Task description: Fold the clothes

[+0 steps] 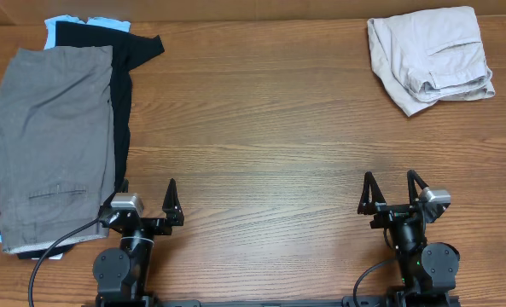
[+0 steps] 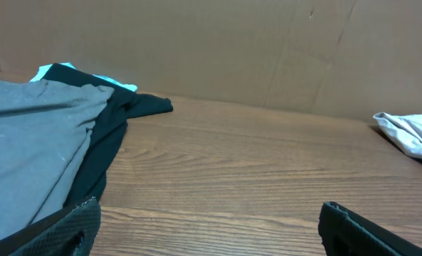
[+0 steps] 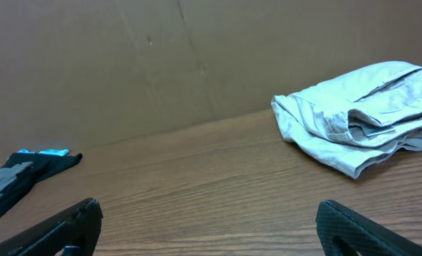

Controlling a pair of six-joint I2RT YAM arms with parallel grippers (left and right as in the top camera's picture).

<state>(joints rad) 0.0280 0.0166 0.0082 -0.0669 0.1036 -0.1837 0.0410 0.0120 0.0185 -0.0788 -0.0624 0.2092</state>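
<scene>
The grey shorts (image 1: 55, 145) lie flat on top of a pile at the table's left side, welt pocket toward the front. They also show at the left of the left wrist view (image 2: 33, 135). My left gripper (image 1: 142, 213) is open and empty at the front edge, just right of the shorts' lower corner. In its own view the left gripper (image 2: 209, 227) has bare wood between its fingers. My right gripper (image 1: 392, 194) is open and empty at the front right, and in its own view the right gripper (image 3: 209, 227) holds nothing.
A black T-shirt (image 1: 131, 68) and a light blue garment (image 1: 69, 20) lie under the grey shorts. Folded beige shorts (image 1: 430, 58) sit at the back right, also in the right wrist view (image 3: 364, 114). A brown cardboard wall (image 2: 232, 50) stands behind the table.
</scene>
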